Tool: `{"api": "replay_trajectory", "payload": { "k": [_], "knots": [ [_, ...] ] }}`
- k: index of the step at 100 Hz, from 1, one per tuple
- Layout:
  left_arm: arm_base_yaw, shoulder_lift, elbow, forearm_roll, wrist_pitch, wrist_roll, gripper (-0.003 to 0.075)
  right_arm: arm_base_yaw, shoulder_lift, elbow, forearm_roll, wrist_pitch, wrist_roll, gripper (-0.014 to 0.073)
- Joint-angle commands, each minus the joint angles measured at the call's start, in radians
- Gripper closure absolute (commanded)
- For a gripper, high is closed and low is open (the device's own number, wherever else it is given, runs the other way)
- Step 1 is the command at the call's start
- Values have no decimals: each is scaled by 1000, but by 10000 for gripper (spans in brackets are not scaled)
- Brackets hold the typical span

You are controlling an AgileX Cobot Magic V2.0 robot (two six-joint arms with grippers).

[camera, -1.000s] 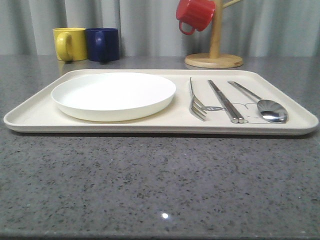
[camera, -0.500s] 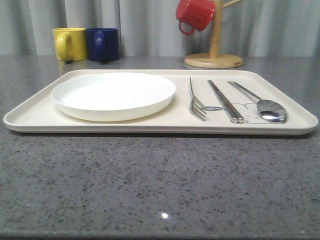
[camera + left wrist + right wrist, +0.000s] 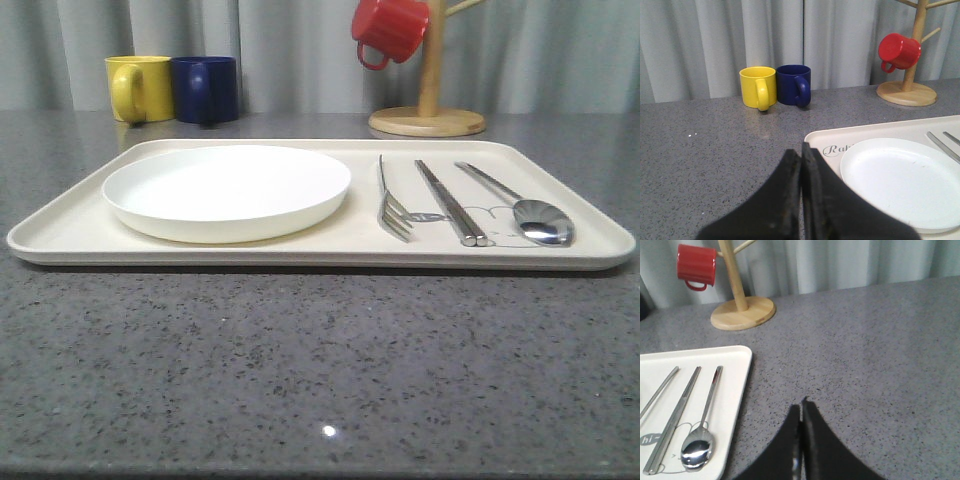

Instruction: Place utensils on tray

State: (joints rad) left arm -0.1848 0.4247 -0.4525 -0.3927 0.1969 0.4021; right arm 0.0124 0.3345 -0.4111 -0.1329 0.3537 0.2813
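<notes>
On the cream tray (image 3: 70, 232) lie the silver utensils side by side on its right half: a fork (image 3: 391, 204), a pair of chopsticks (image 3: 450, 203) and a spoon (image 3: 525, 209). The right wrist view shows the chopsticks (image 3: 674, 419) and the spoon (image 3: 701, 444) on the tray (image 3: 735, 390). My right gripper (image 3: 801, 407) is shut and empty above bare counter beside the tray's right edge. My left gripper (image 3: 801, 150) is shut and empty, above the counter near the tray's (image 3: 815, 140) left corner.
A round white plate (image 3: 227, 188) takes up the tray's left half. A yellow mug (image 3: 138, 88) and a blue mug (image 3: 206, 88) stand at the back left. A wooden mug tree (image 3: 428, 110) holding a red mug (image 3: 392, 28) stands at the back right.
</notes>
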Motion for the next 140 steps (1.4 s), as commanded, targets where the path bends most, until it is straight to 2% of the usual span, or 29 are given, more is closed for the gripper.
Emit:
{"api": "replay_trajectory", "payload": {
  "k": [1,48,73,140],
  "knots": [
    [-6,5,-29,-6,-70,-9,738,-14,-65,30,8,-130,-4,671],
    [-6,5,-29,-6,-70,-9,738,-14,-365,317,42,-294,-5,671],
    [-6,5,-29,-6,-68,-9,738,-14,-367,418,56,-413,-30,671],
    [-6,5,-29,-6,-68,-9,738,-13,-367,421,56,-423,-33,671]
  ]
}}
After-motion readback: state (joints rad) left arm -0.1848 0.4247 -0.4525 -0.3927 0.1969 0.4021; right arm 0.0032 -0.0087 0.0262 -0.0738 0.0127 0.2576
